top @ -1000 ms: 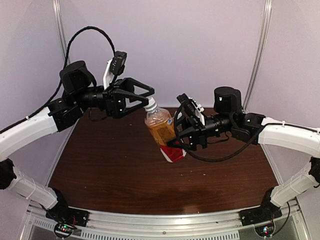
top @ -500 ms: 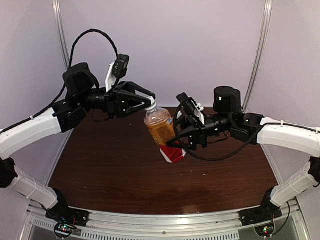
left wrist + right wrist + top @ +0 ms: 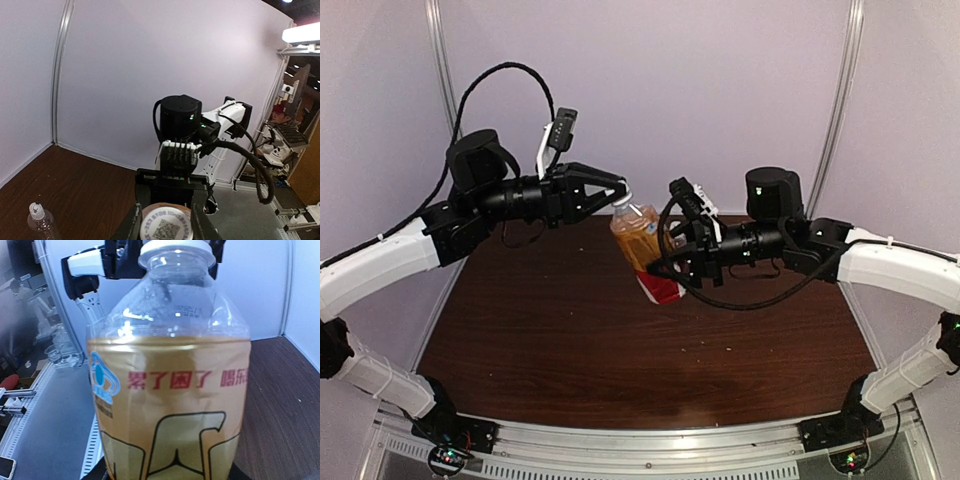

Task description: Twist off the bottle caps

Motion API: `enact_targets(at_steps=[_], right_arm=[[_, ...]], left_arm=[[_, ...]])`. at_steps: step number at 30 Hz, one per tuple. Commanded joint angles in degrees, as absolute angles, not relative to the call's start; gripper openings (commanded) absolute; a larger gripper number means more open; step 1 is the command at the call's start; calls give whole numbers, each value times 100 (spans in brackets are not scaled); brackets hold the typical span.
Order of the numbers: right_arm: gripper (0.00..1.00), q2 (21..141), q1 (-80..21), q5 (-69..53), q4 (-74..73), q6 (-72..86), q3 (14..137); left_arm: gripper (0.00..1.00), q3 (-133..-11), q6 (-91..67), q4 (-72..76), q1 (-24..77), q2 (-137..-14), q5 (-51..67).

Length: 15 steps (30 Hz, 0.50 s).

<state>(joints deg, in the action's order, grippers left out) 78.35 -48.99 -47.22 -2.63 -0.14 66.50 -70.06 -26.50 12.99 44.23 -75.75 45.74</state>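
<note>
Clenched on cap (image 3: 621, 204) with left gripper (image 3: 618, 193), centre frame; grasping tilted bottle (image 3: 642, 243) with right gripper (image 3: 663, 266) above table (image 3: 540, 330).

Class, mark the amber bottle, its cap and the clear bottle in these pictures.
amber bottle (image 3: 638, 240), top external view, on its amber body.
cap (image 3: 177, 247), right wrist view, on its white top.
clear bottle (image 3: 42, 227), left wrist view, on its shoulder.
</note>
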Motion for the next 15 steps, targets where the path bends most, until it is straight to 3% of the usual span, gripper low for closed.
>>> enact_targets(at_steps=[1,9,15], right_arm=[[27,7744,-4876,-2912,-758,-398,6801],[25,7722,-4888,-1854,-668,-560,6635],[25,7642,-4953,-1598,-571,-662,6542]], left_arm=[[16,-7125,-3177,615,4451,-7302,2662],[17,-7195,-4361,-189,4561,-7199,917],[17,-7153,-4633,-183,4572,-7227,630]])
